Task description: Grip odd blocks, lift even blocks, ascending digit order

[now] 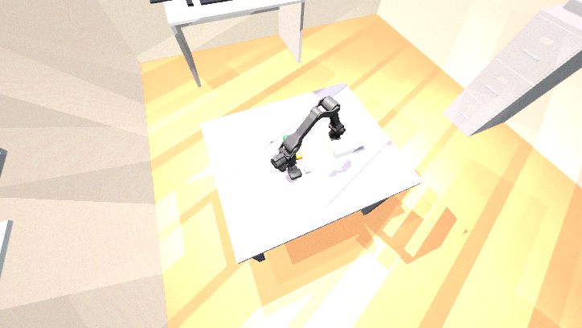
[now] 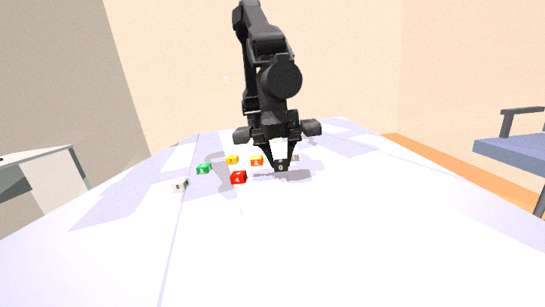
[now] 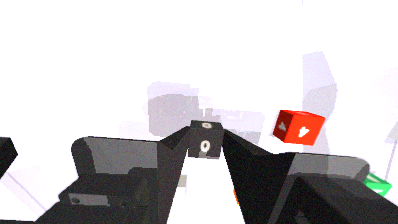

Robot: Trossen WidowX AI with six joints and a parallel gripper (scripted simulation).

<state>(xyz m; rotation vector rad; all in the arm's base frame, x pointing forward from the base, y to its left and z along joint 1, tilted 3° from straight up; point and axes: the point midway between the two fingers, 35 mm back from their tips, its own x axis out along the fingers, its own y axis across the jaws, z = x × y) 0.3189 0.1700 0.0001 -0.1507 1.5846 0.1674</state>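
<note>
My gripper (image 2: 281, 162) (image 3: 205, 131) is shut on the black block (image 2: 281, 166) (image 3: 205, 146), which shows 0. The block appears just above the table, its shadow beside it. A red block (image 2: 238, 177) (image 3: 300, 128) with 4 sits beside it. Behind are a pale block (image 1: 307, 171) (image 2: 295, 157), its digit unreadable now, an orange block (image 1: 299, 156) (image 2: 256, 161) with an unclear digit and a yellow block (image 2: 232, 159) with 7. A green block (image 2: 203, 168) (image 3: 378, 186), digit unclear, and a white block (image 2: 180, 184) with 8 lie farther to the side.
The white table (image 1: 260, 219) (image 2: 305, 244) carries the arm and the blocks. A pale ridged object (image 1: 346, 150) lies by the arm's base. A desk (image 1: 231, 14) and a drawer cabinet (image 1: 505, 73) stand away from the table. A blue chair (image 2: 510, 152) stands beyond the table's right side.
</note>
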